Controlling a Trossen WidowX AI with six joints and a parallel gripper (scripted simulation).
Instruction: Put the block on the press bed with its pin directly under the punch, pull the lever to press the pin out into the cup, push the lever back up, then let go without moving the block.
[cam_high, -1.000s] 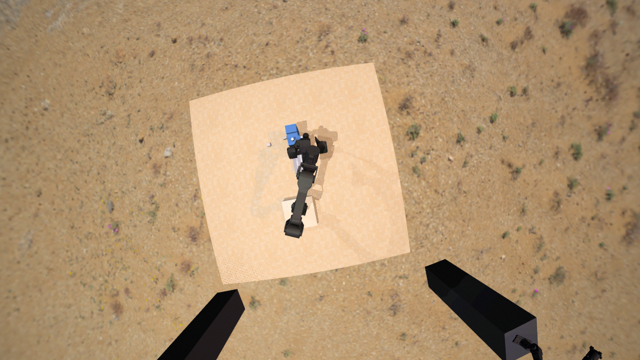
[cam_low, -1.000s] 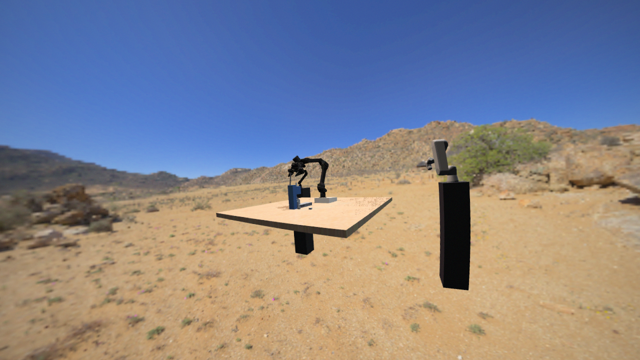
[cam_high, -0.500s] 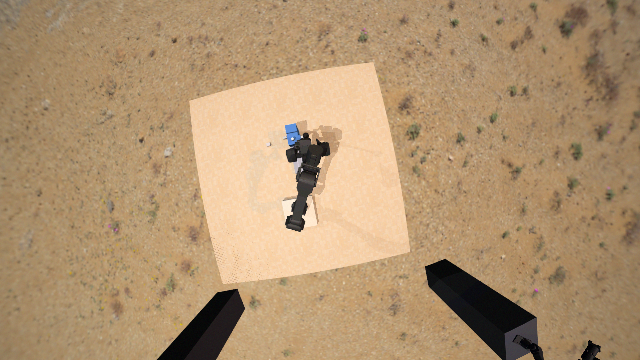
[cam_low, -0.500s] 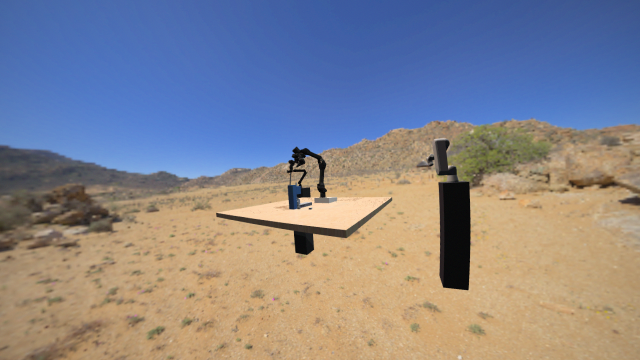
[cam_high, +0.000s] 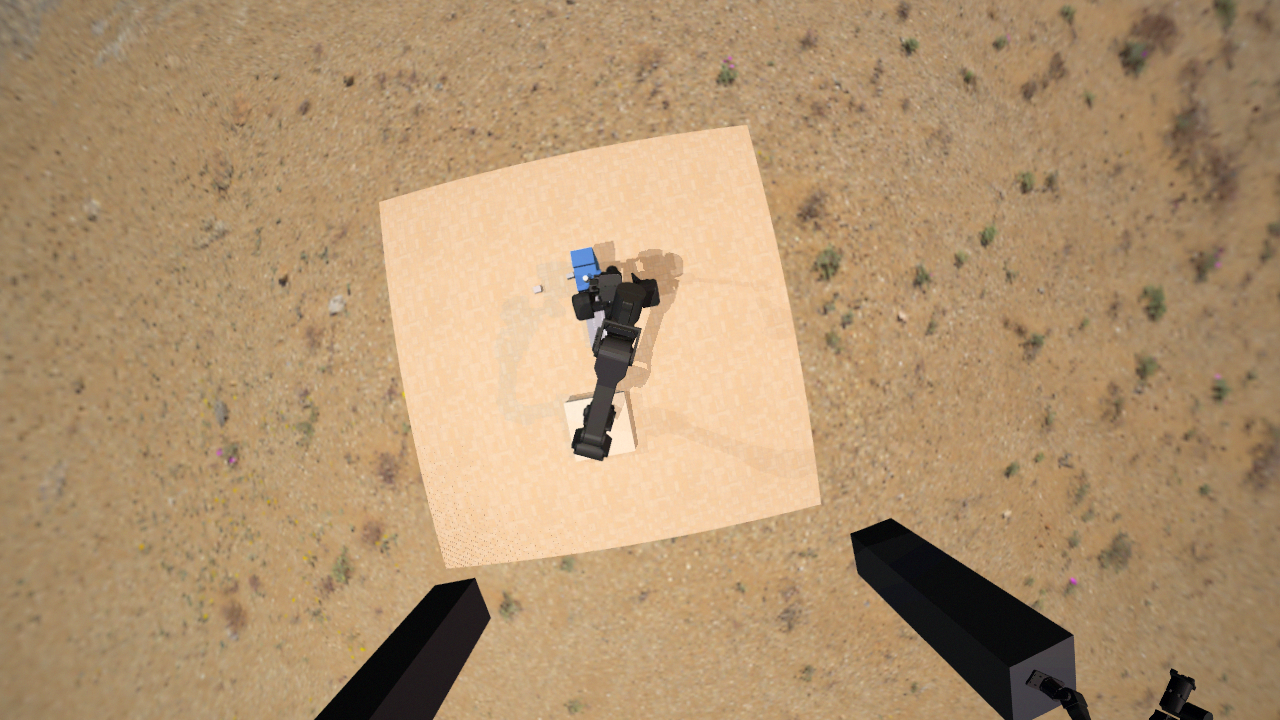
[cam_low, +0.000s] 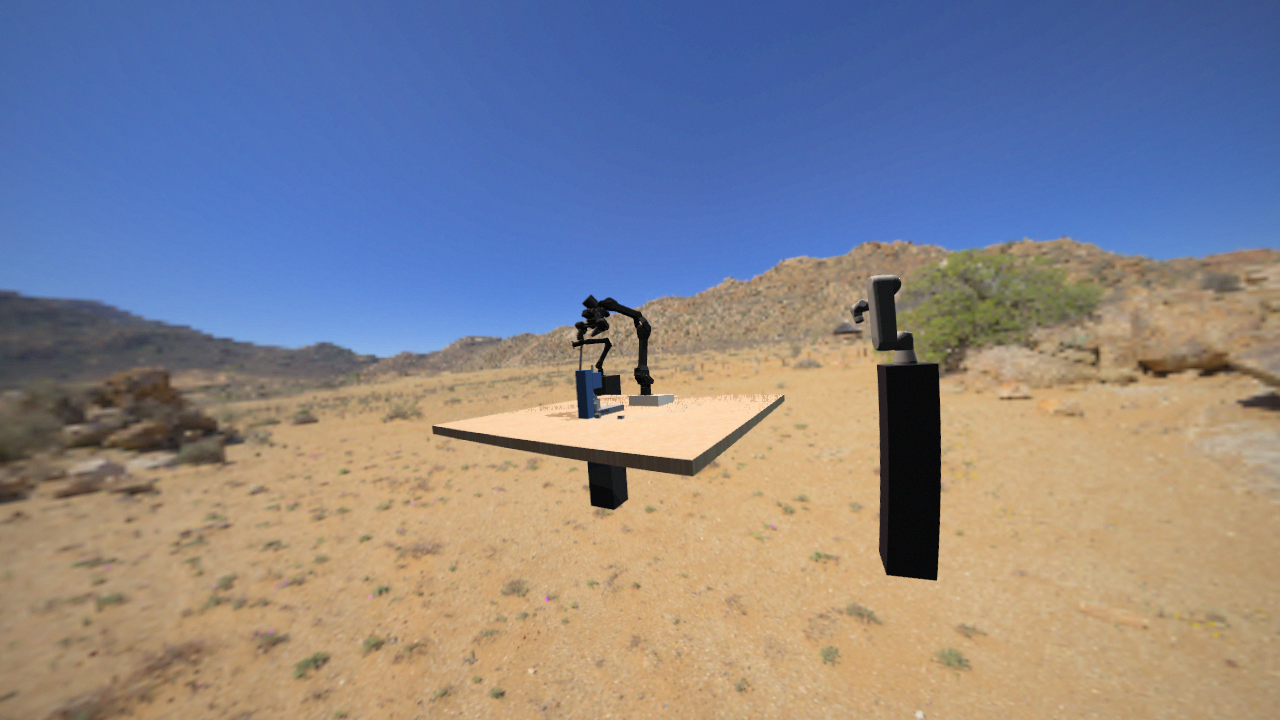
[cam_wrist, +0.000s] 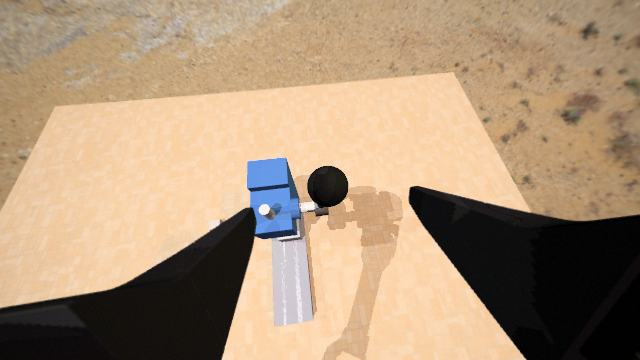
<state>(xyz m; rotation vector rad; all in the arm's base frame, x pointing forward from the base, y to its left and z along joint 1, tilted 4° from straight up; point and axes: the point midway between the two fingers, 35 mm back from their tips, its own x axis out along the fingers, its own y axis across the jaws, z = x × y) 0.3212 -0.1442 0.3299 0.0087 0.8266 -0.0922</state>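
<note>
The blue press (cam_high: 583, 257) (cam_low: 586, 394) (cam_wrist: 268, 174) stands on the table, with the pale top of the punch rod (cam_wrist: 265, 210) above its head. The lever's black knob (cam_wrist: 327, 186) is to the right of the head; the lever stands up, its rod mostly hidden below the knob. My gripper (cam_high: 611, 284) (cam_wrist: 333, 203) is open and empty, its fingers spread either side of the knob and above the press. The grey press bed (cam_wrist: 292, 285) runs toward the arm's base. A pale edge shows below the head, but the block, its pin and the cup cannot be made out.
A small pale piece (cam_high: 537, 289) (cam_low: 620, 417) (cam_wrist: 215, 223) lies on the table (cam_high: 716, 402) (cam_low: 662, 438) (cam_wrist: 150, 150) left of the press. The arm's pale base plate (cam_high: 619, 438) (cam_low: 650, 400) is behind the bed.
</note>
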